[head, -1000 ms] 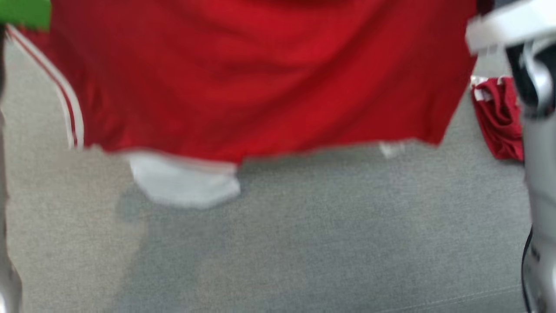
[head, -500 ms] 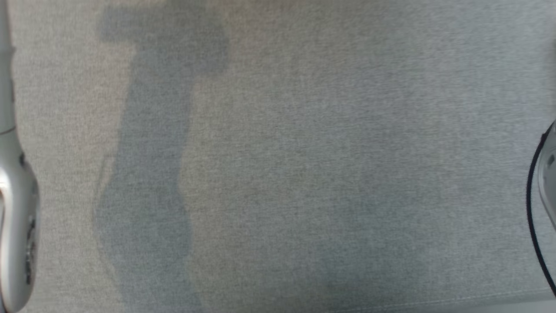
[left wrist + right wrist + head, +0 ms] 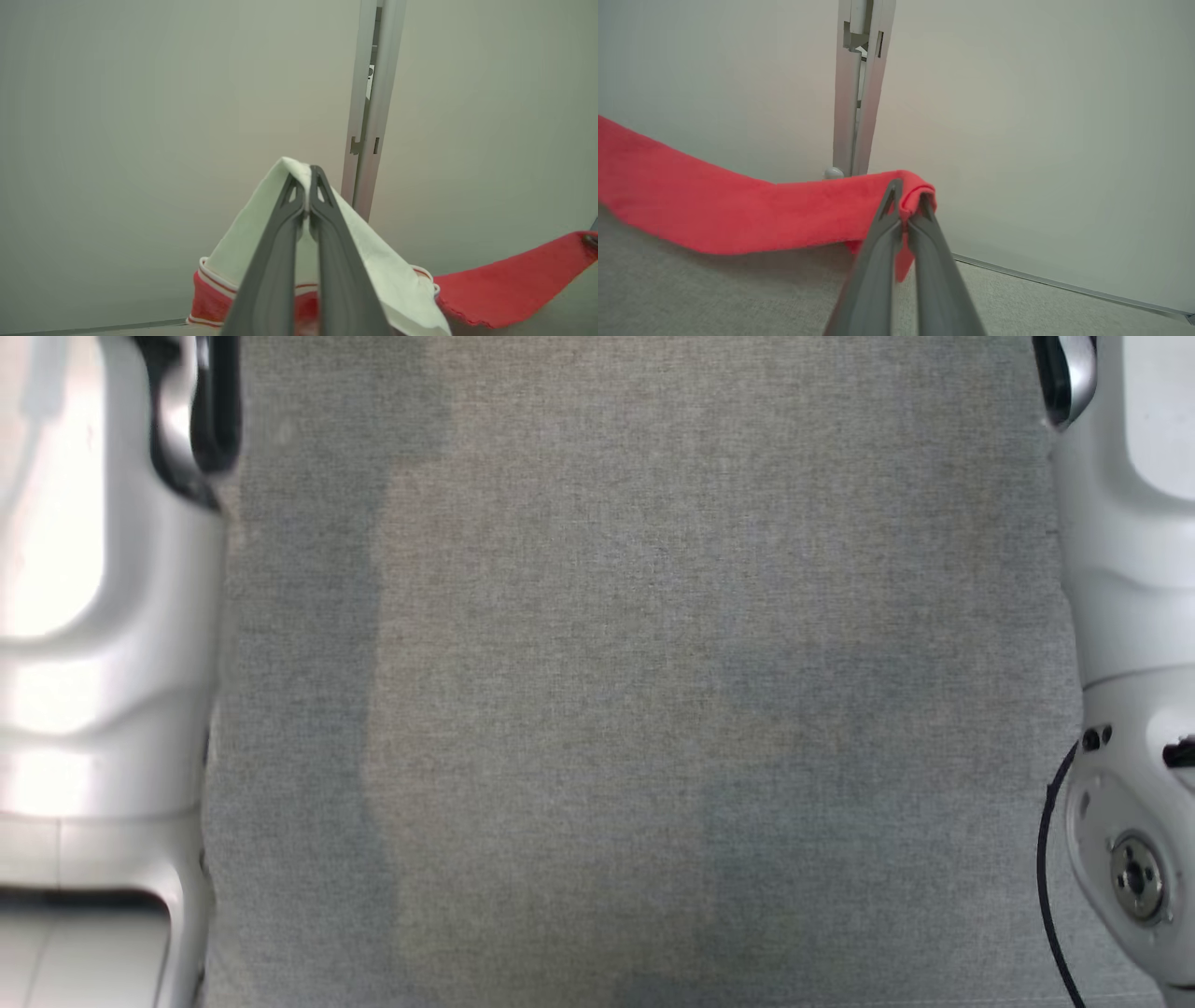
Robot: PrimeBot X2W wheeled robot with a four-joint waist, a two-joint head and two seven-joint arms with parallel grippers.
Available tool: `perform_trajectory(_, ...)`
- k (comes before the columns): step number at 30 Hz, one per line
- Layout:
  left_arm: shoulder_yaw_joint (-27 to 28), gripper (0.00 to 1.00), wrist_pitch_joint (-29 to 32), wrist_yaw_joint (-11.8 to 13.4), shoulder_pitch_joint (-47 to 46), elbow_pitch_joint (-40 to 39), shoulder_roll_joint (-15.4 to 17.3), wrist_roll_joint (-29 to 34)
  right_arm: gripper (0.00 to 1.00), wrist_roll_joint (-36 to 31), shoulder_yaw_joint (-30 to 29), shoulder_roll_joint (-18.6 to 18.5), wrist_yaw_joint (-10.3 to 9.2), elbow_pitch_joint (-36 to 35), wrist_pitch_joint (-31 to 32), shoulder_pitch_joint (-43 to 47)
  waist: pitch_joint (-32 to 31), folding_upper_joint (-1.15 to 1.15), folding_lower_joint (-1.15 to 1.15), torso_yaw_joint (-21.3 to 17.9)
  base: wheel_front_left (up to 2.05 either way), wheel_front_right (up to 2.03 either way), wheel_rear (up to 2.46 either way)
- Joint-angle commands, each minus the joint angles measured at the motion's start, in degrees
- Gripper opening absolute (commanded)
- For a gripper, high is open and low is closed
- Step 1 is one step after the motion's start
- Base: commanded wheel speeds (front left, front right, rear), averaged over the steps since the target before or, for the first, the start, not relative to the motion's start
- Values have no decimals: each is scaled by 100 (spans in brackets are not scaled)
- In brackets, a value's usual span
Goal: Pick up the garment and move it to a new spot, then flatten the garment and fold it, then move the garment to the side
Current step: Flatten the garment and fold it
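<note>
Left claw: my left claw (image 3: 307,176) is pinched tight on the garment (image 3: 504,289); its two dark fingers meet at the tips over a fold of the white part.
Right claw: my right claw (image 3: 909,198) is closed tight on a rolled red edge of the garment, which wraps over the fingertips.
Garment place: it is held up between my two claws, in front of the wall (image 3: 140,116). From my right wrist the red band runs off to the left above the surface (image 3: 691,289), with its shadow on the surface below.
Garment look: a bright red body and a white panel, with a narrow trim of red and white stripes where the two meet. The red edge seen from my left wrist is slightly wavy.
Cloth: the red looks soft and a little fuzzy. The white is smooth and matte, folded to a peak at my left claw.
Surface: flat grey woven cloth with a fine grain and soft darker shadows across it in the head view.
Arms: my left forearm (image 3: 93,616) and right forearm (image 3: 1130,569) are pale, glossy and rounded, at the two sides of the head view. A thin black cable (image 3: 1047,868) curves along the right one.
Backdrop: the wall is plain, pale and matte, split by an upright grey metal post (image 3: 373,116) with small slots.
</note>
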Motion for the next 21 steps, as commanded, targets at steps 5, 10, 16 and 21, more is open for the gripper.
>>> perform_trajectory(5, 156, 0, -19, -45, 1331, -969, 52, 96, 0, 792, 124, 12, -8, -676, -28, 898, -269, 0, -1, -122, 0, 0, 0)
perform_trajectory(10, 407, 0, -20, 0, 2411, -1709, -28, 117, 0, 1259, 284, 22, -8, -1217, -30, 1765, -578, 0, -1, -204, 0, 0, 0)
perform_trajectory(16, 723, 0, -20, 119, 3822, -2472, -235, 155, 0, 1832, 557, 21, -8, -1745, -30, 2799, -1129, 0, -1, -330, 0, 0, 0)
perform_trajectory(21, 864, 0, -19, 169, 4834, -2762, -375, 101, 0, 2145, 585, 22, -8, -2117, -31, 3659, -1729, 0, -1, -327, 0, 0, 0)
